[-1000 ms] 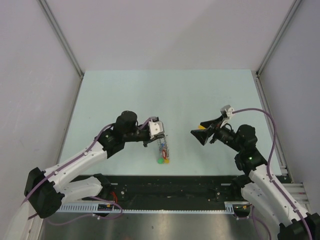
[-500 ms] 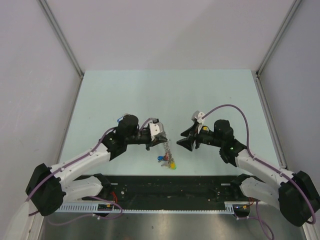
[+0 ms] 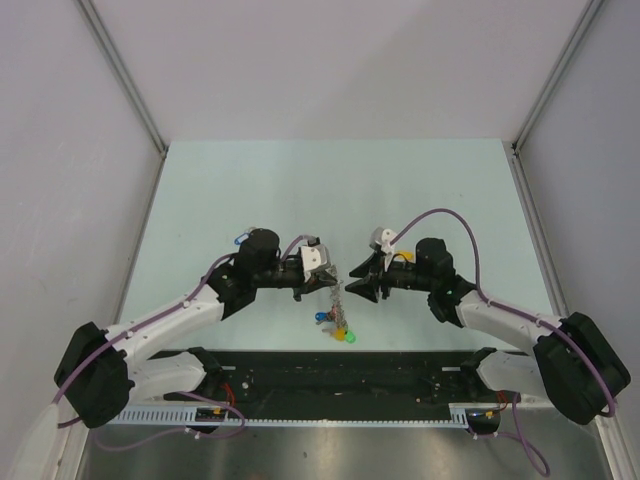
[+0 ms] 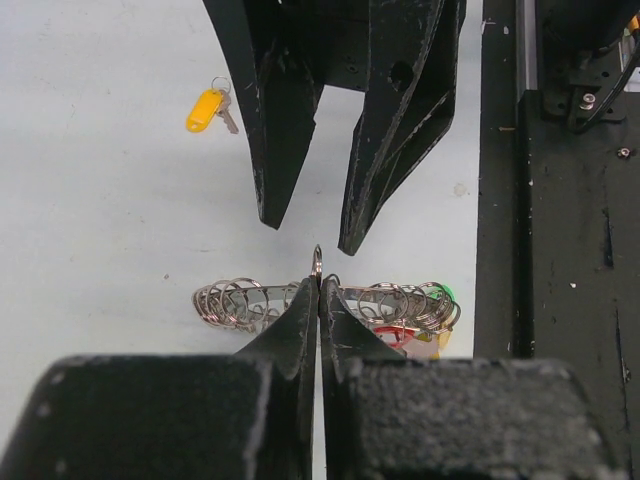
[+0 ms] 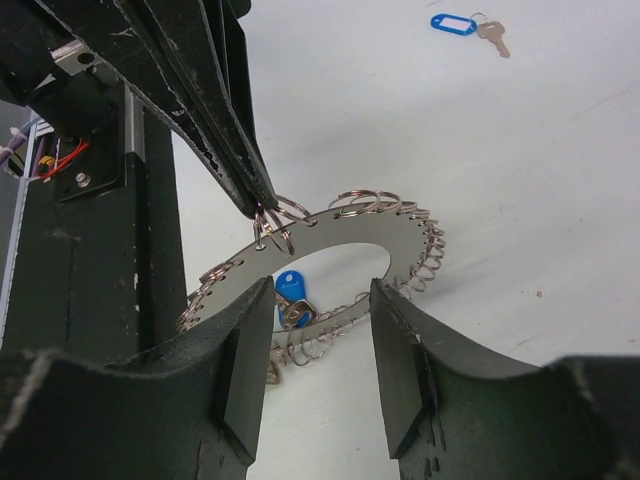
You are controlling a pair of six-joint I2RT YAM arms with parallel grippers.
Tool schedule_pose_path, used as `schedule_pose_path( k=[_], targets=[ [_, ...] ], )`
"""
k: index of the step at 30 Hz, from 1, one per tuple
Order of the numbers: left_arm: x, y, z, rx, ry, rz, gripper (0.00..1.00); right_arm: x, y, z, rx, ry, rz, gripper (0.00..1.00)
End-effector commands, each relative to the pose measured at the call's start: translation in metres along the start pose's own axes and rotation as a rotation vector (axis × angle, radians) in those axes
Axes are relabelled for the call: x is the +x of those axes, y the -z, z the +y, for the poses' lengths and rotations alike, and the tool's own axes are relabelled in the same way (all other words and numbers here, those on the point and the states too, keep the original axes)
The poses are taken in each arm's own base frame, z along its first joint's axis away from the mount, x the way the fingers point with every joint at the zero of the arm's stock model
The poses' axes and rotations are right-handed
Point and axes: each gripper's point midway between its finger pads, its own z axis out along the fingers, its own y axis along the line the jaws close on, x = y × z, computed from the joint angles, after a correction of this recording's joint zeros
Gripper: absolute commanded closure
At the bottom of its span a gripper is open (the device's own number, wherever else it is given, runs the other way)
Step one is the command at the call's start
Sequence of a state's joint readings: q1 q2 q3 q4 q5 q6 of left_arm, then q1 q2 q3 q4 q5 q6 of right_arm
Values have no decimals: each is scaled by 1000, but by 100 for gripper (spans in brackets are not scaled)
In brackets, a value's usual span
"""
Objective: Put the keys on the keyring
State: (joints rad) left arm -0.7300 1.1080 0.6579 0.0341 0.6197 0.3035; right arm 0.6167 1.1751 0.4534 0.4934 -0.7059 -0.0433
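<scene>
The keyring (image 5: 405, 228) is a flat grey ring fringed with small wire rings and coloured tags, hanging tilted above the table (image 3: 340, 312). My left gripper (image 4: 318, 282) is shut on its top edge, pinching at a small wire ring. My right gripper (image 5: 320, 300) is open right in front of it, both fingertips still short of the ring and not touching it. A blue-tagged key (image 5: 452, 23) lies on the table beside the left arm (image 3: 240, 238). A yellow-tagged key (image 4: 203, 108) lies by the right arm (image 3: 400, 256).
The pale table (image 3: 330, 190) is walled on the left, right and back. A black rail strip (image 3: 340, 370) runs along the near edge, close under both grippers. The two grippers almost meet at the table's middle front.
My right arm has swung left up to the keyring and its jaws have narrowed. My left gripper has stayed shut, holding the ring lifted and slightly further right.
</scene>
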Motion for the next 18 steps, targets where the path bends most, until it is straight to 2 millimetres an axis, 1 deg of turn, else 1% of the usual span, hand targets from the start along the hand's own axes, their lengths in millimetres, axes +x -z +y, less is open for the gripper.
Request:
schedule_pose_path(
  k=[1,5,11,12,14,15,17,18],
  targets=[
    [-26,0,1,17,-32,-83,99,-31,-7,4,-52,112,-83,53],
    [-26,0,0,23,-30,-84,100,-32,-11,6,-78,125,-79,54],
    [-26,-1,0,27,-28,-83,100,-32,-17,8,-111,135,-70,64],
    [-26,-1,0,29,-29,-83,100,-32,-17,9,-115,138,-69,67],
    [-27,-1,-1,30,-28,-84,100,-31,-18,11,-131,138,-64,72],
    [-27,0,-1,31,-28,-85,100,-31,-18,10,-131,140,-60,76],
    [-26,-1,-2,35,-26,-83,100,-30,-19,12,-143,142,-54,80],
    [-27,-1,-1,35,-27,-85,100,-30,-19,12,-148,143,-53,87]
  ],
)
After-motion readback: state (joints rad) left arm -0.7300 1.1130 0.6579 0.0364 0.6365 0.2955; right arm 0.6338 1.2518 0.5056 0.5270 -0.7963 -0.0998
